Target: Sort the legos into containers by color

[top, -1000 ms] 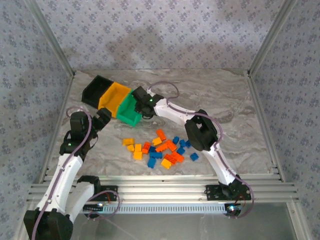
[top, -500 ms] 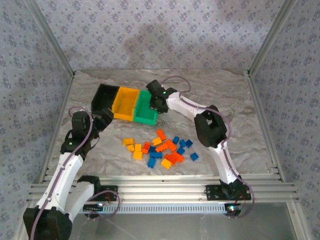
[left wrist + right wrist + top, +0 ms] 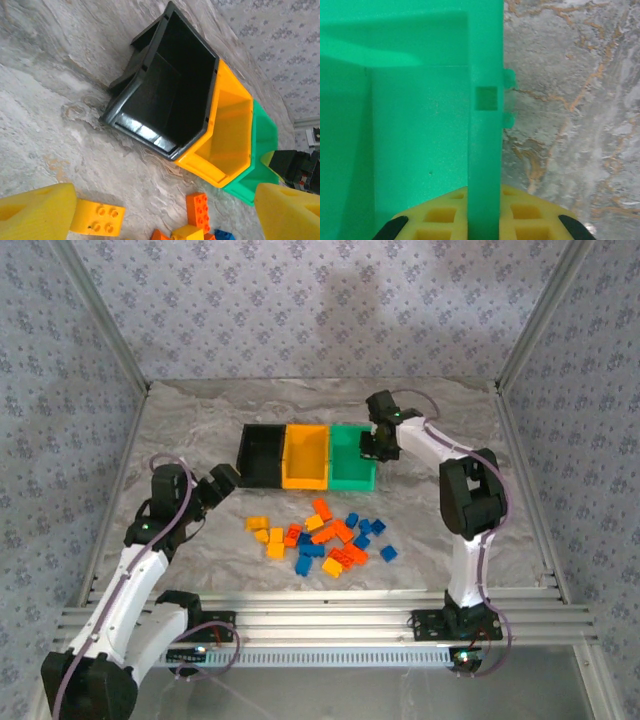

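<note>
While the right gripper [image 3: 377,446] jaws clamp the green bin [image 3: 352,481] wall, the left gripper [image 3: 222,482] jaws gape empty.

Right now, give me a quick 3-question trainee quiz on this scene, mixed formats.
1. True or false: the right gripper is closed on a wall of the green bin.
2. Which bin is in the middle of the row? A black bin, B yellow-orange bin, C green bin.
3. Fill in: the legos lie on the ___, none in a bin.

Key: 1 true; 2 B; 3 table.
</note>
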`<state>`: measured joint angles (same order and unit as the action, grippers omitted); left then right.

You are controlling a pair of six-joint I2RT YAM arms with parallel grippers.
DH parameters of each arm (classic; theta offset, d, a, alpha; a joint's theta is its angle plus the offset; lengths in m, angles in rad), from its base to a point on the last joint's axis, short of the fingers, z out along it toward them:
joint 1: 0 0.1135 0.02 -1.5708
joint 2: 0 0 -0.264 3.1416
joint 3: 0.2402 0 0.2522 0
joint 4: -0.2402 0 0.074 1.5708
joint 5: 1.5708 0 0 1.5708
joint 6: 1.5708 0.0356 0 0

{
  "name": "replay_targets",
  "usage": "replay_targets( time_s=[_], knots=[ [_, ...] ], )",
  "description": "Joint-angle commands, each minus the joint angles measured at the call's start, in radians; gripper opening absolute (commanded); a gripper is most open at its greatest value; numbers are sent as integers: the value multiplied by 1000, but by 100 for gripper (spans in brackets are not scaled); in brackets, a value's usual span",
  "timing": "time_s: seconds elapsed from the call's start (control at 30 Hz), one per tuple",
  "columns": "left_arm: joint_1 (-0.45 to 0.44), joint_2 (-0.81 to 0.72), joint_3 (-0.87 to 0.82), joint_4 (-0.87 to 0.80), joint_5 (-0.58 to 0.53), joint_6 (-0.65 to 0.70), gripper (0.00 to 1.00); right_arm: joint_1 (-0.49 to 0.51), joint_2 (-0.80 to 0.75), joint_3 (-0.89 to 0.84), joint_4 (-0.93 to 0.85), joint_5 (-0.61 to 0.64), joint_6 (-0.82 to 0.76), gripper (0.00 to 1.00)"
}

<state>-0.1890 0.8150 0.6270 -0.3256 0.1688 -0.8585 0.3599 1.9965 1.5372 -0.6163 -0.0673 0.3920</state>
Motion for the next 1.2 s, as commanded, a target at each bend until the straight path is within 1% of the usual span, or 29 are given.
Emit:
replay_targets(
  time_s=[0.0, 0.27, 0.37, 0.43, 0.47, 0.6, 0.73, 0.83, 0.9, 0.93, 1.0, 1.03, 1.07, 1.1, 1.17],
  knots=[
    [-31, -8, 15, -29, -4, -2, 92, -16, -54, -32, -33, -75, -124, 0],
    [-66, -21, 4, -71, -36, 4, 92, -24, -111, -146, 10, -50, -100, 0],
    [-67, -25, 1, -78, -47, 7, 92, -23, -132, -175, 11, 2, -60, 0],
    [-69, -23, -3, -75, -49, 6, 92, -23, -163, -214, 63, 26, -22, 0],
    [-69, -22, -3, -75, -49, 6, 93, -23, -174, -231, 82, 27, -10, 3],
    [-72, -17, -3, -68, -51, 10, 93, -21, -203, -262, 126, 34, 11, 31],
    [-75, -18, -3, -55, -47, 5, 94, -13, -273, -285, 176, 39, 31, 50],
    [-81, -20, 3, -50, -33, -2, 95, 0, -348, -306, 199, 54, 46, 56],
    [-102, -23, 19, -48, -37, 6, 95, 16, -416, -336, 223, 71, 60, 57],
    [-121, -27, 28, -47, -45, 17, 95, 32, -460, -393, 240, 88, 69, 57],
    [-175, -41, 52, -48, -83, 48, 95, 74, -554, -468, 276, 136, 85, 57],
    [-211, -50, 64, -51, -113, 70, 95, 109, -611, -515, 293, 185, 92, 58],
    [-242, -59, 73, -55, -141, 90, 96, 147, -662, -555, 308, 243, 90, 61],
    [-279, -67, 82, -58, -168, 113, 100, 182, -712, -603, 322, 291, 85, 63],
    [-330, -79, 86, -58, -194, 141, 99, 237, -802, -686, 309, 346, 103, 65]
  ],
)
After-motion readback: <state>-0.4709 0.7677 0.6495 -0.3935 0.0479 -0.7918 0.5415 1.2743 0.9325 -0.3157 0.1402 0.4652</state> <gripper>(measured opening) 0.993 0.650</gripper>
